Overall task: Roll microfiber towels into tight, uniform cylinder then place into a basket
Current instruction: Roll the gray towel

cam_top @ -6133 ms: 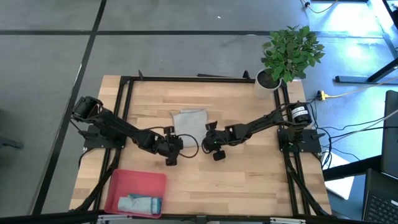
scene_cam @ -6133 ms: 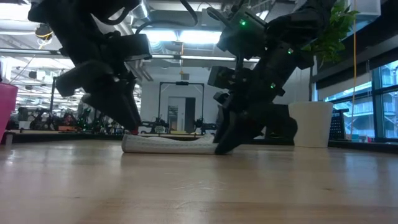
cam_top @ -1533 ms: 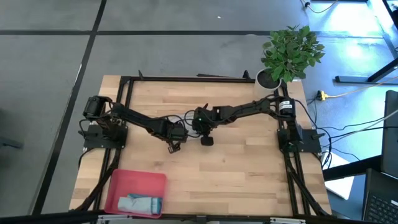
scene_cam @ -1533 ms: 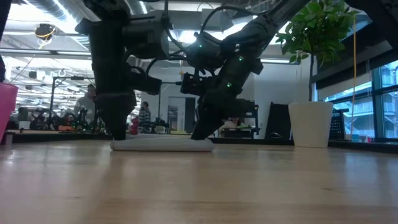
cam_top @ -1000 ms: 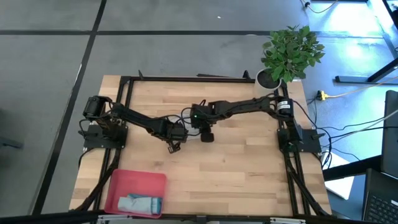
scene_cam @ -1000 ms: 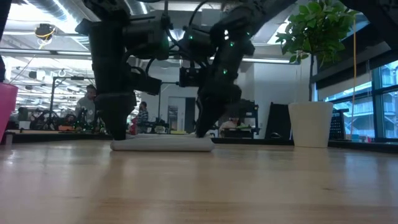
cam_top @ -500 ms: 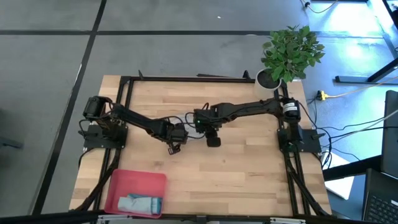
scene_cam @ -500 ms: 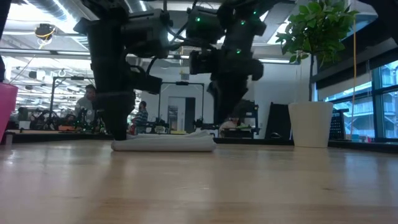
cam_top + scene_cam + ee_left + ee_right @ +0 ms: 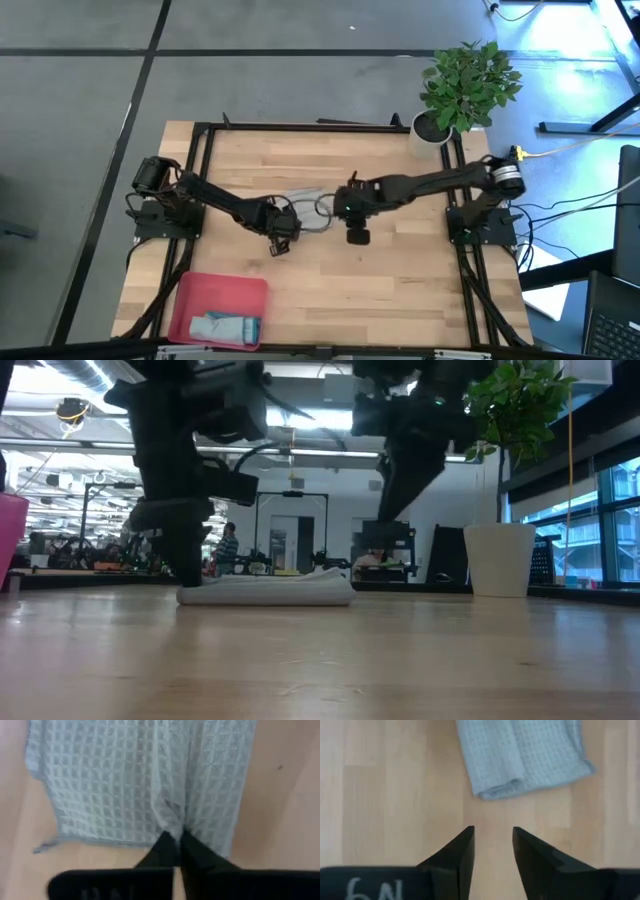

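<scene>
Light wood plank bench (image 9: 400, 280) inside a black frame, grey floor around it. Low view looks into a big lit hall with machines, a doorway and a person far back. Potted green plant (image 9: 465, 85) in a white pot at the far right corner. Pink-red basket (image 9: 190, 300) at the near left corner, holding one rolled pale blue-teal towel (image 9: 225, 327). Grey towel (image 9: 305, 195) lies mid-bench, partly folded, one edge rolled over. Left pincer (image 9: 176, 839) is closed, pinching the grey towel's edge, cloth puckered at its tips. Right pincer (image 9: 492, 840) stands apart, empty, over bare wood just beside the towel's rolled edge.
</scene>
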Action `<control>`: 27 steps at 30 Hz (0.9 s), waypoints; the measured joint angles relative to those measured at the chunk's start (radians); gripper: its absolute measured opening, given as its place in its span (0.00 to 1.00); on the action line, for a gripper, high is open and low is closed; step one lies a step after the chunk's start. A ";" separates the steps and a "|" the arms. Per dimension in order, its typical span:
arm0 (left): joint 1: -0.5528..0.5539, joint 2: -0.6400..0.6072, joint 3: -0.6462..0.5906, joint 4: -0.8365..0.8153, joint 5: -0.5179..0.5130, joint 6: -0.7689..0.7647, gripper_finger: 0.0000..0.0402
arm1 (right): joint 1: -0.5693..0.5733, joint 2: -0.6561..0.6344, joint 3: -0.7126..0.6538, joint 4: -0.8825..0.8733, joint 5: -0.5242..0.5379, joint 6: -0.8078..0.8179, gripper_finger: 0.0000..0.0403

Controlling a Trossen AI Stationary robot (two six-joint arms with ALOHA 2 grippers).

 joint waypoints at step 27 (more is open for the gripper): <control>-0.156 -0.002 0.002 0.020 0.104 -0.007 0.00 | 0.102 0.110 -0.359 0.941 -0.166 -0.200 0.33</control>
